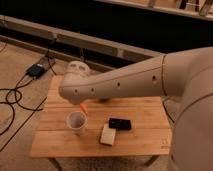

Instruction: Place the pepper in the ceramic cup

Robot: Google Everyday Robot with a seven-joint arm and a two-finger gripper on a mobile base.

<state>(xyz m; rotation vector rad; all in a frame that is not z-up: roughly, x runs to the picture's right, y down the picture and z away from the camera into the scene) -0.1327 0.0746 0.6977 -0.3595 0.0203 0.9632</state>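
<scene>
Closest to where I stand, the robot's bulky white arm fills the right side and reaches leftward across the wooden table. Toward the table's front edge lies a small pale block, and just behind it, to the right, a flat black rectangular object; the two sit nearly touching. Left of them stands the white ceramic cup, upright and open at the top. Just above its rim, on the right-hand side, hangs the orange-red pepper, clear of the cup and poking out from under the arm's rounded wrist. The end effector is mostly tucked beneath that wrist, right over the cup's edge, with its fingers pressed together on the pepper's upper end. Beyond the table, on the floor to the left, dark cables loop about and run toward a small black box. Farthest back, a pale ledge runs along the dark wall.
</scene>
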